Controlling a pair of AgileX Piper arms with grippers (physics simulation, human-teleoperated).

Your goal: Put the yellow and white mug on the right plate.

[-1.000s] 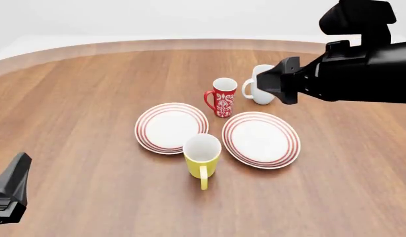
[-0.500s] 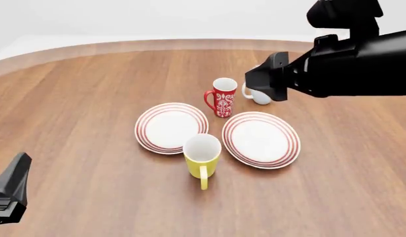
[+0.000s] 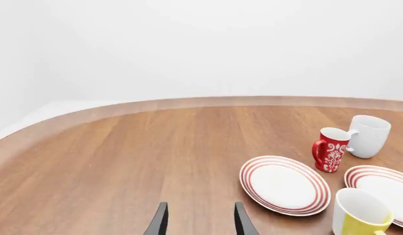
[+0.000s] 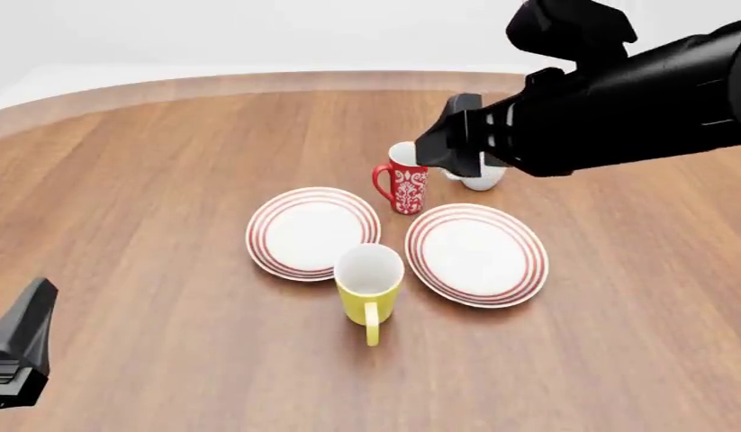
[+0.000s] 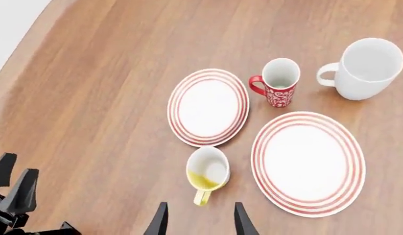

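My right arm [image 4: 610, 90] has swung further left over the table's far side; its front end now overlaps the red mug [image 4: 402, 183] and covers most of the white mug [image 4: 481, 177].

The bulky black right arm [image 4: 610, 99] enters from the upper right of the front view and stretches leftward toward the upper middle of the frame, its blunt black end pointing left and slightly down. Its black two-fingered right gripper [image 5: 199, 220] shows at the bottom centre of the right wrist view, fingers parted with nothing between them. The black two-fingered left gripper [image 3: 199, 221] sits likewise parted and unloaded, its arm showing only as a dark wedge in the front view's lower left corner.
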